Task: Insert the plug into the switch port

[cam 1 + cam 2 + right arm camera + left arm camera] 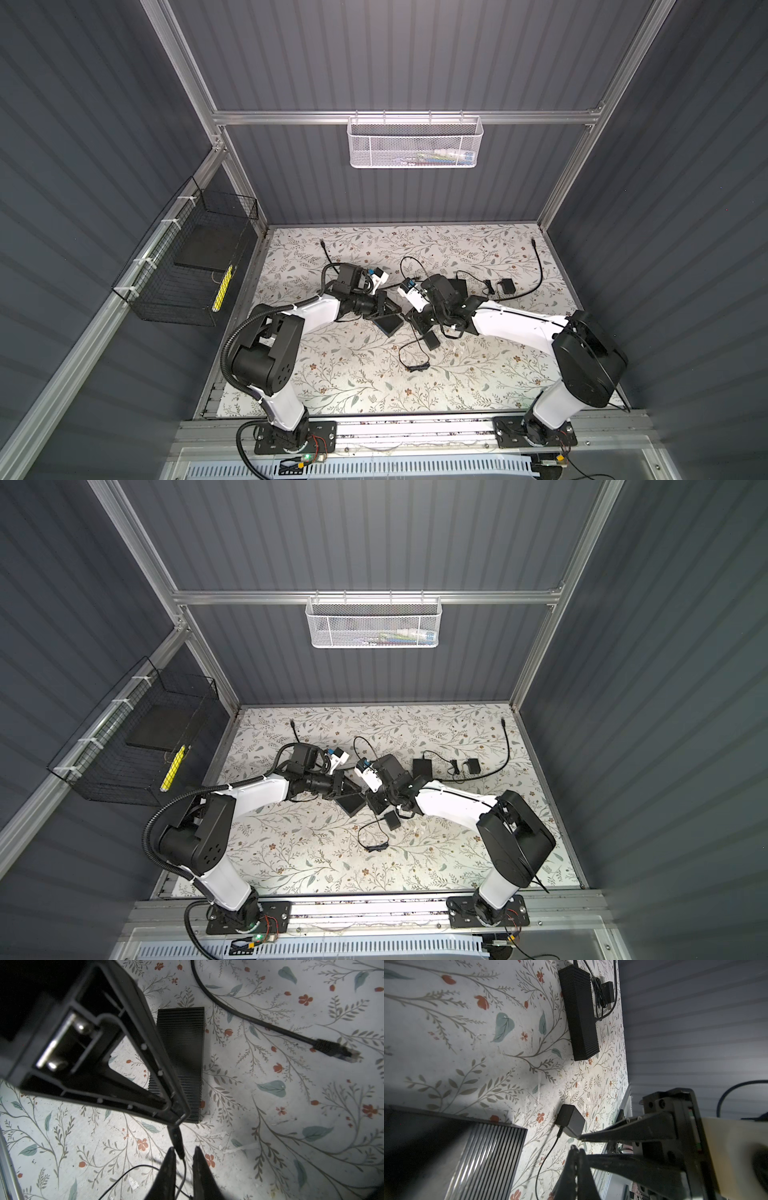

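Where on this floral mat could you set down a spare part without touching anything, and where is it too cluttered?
Free: on the mat, the back strip between the left cable end and right cable end; the front stretch from the thin cable loop to the near edge. Crowded: the centre, around the switch and small adapter.

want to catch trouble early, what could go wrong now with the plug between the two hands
The right hand has its jaws apart around the plug. The left hand is shut at its tip, but whether it grips is hidden, so the plug may drop.
The ribbed box lies unheld on the table; a push could slide it.
A thin cable loops beneath the right hand and might snag.
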